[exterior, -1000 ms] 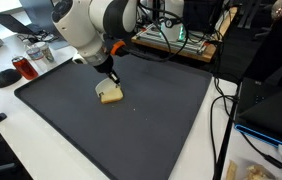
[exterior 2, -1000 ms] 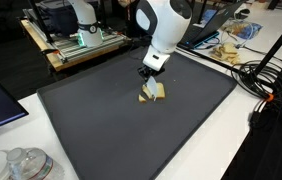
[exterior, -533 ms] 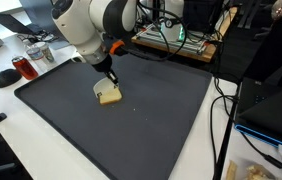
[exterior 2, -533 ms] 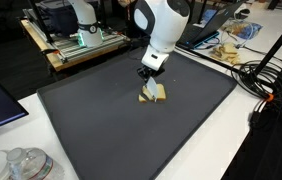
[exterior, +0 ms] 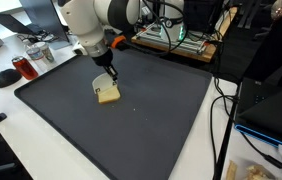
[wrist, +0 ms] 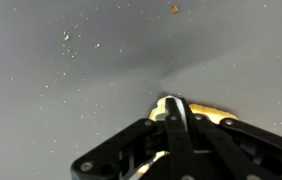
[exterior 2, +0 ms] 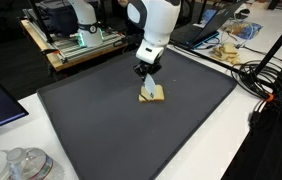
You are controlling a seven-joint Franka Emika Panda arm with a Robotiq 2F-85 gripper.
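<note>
Worktop [exterior: 1, 150], white, carrying a dark grey mat [exterior: 141, 130] that covers most of it.

In an exterior view: robot arm [exterior: 91, 20] over the far part of the mat. Pincer [exterior: 113, 73] pointing down, closed, a thin white sheet held between its tips. Tan slice [exterior: 109, 95], bread by the look, lying flat on the mat directly beneath. Red drink can [exterior: 21, 68] and jar [exterior: 41, 52] off the mat, well apart from the slice.

In an exterior view: pincer [exterior 2: 148, 80] tips at the upper edge of the slice [exterior 2: 152, 95]; touching or just above, cannot tell. Clear plastic bottle and cup [exterior 2: 21, 163] at a near corner, cables [exterior 2: 261, 90] beside the mat.

Wrist view: fingers [wrist: 171, 108] pressed together, yellow edge of the slice [wrist: 209, 112] just behind them. Crumbs [wrist: 175, 10] scattered on the mat.

Hazards, as judged: shut tips cannot take hold of the slice. A sideways move at this height would shove or flip it. Downward pressure would dent it and shed more crumbs.
</note>
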